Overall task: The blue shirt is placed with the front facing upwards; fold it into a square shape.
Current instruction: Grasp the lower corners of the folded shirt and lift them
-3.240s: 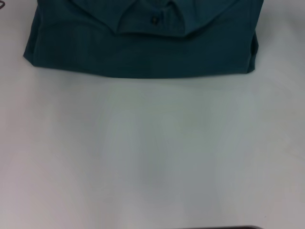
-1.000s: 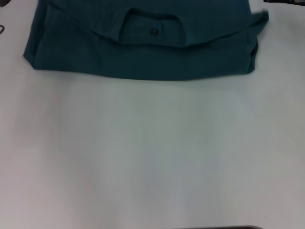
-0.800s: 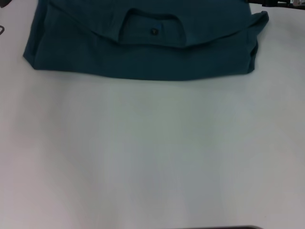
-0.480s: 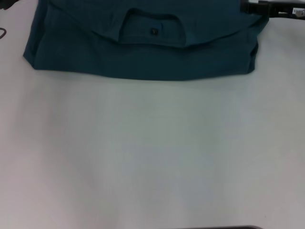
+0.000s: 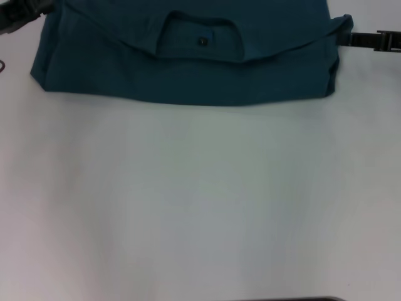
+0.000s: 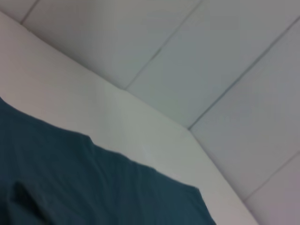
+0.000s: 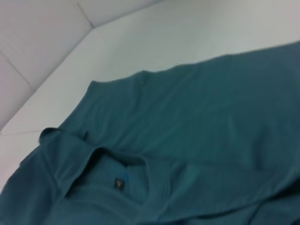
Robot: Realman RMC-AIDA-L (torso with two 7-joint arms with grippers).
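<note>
Shirt [image 5: 188,69] folded, far part cut off, collar label up, L gripper [image 5: 19,12] & R gripper [image 5: 369,41] at edges, finger state unreadable

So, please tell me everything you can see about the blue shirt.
The blue shirt is dark teal, soft-looking cloth, lying flat on the white table at its far side, folded into a wide band with a straight near edge. The round collar with a small dark label lies on top. A small corner sticks up at its right end. The right gripper is close beside that end, the left gripper near the far left corner; contact cannot be judged.
</note>
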